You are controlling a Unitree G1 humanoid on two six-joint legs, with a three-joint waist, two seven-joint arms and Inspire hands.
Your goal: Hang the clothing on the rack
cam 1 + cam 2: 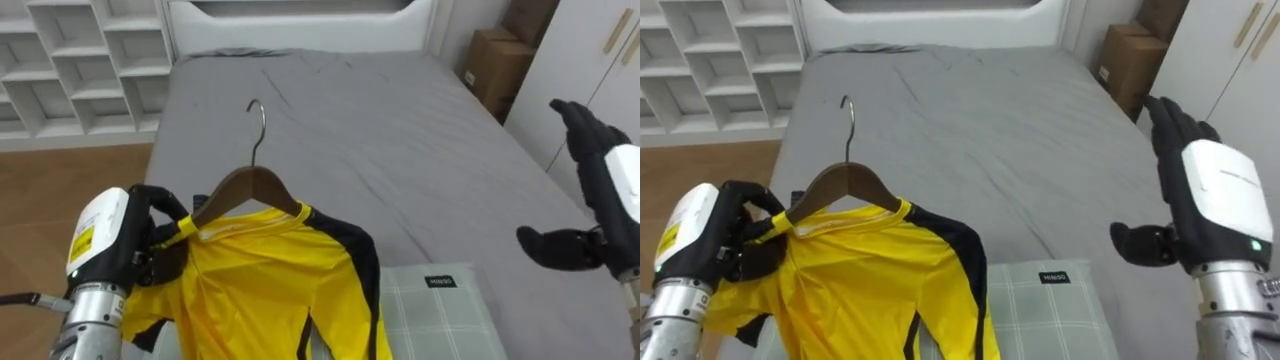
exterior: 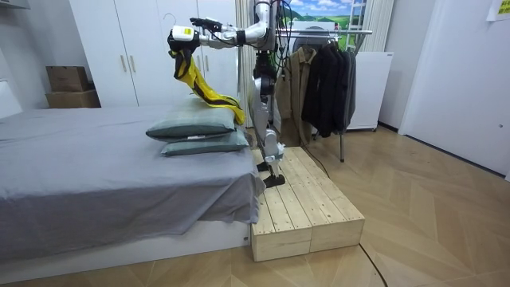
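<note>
**Yellow shirt on hanger, held over a grey bed**

Setting: a bed (image 1: 420, 140) under a plain grey sheet, running toward 12 o'clock. White cubby shelving (image 1: 70, 60) stands at 10 o'clock and cardboard boxes (image 1: 497, 62) at 2 o'clock. A checked grey-green pillow (image 1: 432, 312) lies at 5 o'clock.

Item 1: a yellow shirt (image 1: 260, 290) with black sleeve panels, draped on a wooden hanger (image 1: 245, 190) at 7 o'clock. The hanger's metal hook (image 1: 257, 120) points to 12 o'clock. The room view shows the shirt held up, its lower end hanging down to the pillows.

Item 2: the left hand (image 1: 150, 235), fingers curled tight round the hanger's left end and the shirt shoulder over it.

Item 3: the right hand (image 1: 1205, 195) at 3 o'clock, fingers straight, thumb spread wide, holding nothing, above the sheet.

Station: the robot stands upright on a pale wooden platform (image 2: 307, 211) beside the bed. A clothes rack (image 2: 331, 76) of dark garments is behind it, and a white wardrobe (image 2: 135, 48) is beyond.
</note>
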